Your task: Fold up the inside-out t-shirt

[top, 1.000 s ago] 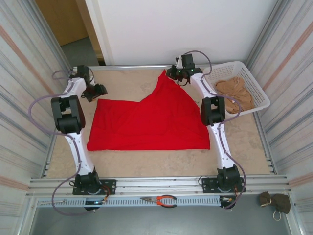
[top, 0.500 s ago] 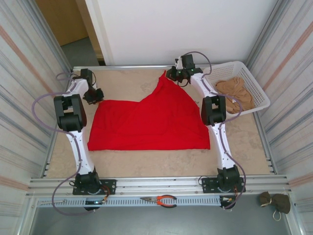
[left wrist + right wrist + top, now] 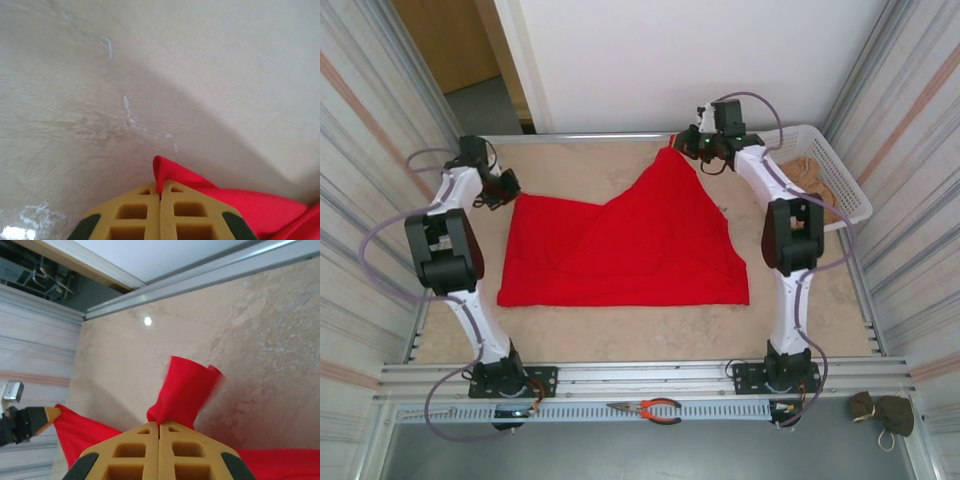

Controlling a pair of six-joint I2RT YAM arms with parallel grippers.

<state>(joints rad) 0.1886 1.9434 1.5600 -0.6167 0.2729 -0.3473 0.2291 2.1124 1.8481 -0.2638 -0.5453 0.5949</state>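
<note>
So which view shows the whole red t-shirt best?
Top external: the t-shirt lies spread across the table. Left wrist shows one corner pinched in the left tool; right wrist, a bunched corner in the right tool.

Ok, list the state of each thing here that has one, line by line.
t-shirt: mostly flat on the table, far right corner pulled up.
left gripper: shut on the t-shirt's far left corner.
right gripper: shut on the raised corner.
basket: upright, holding a tan garment.
</note>
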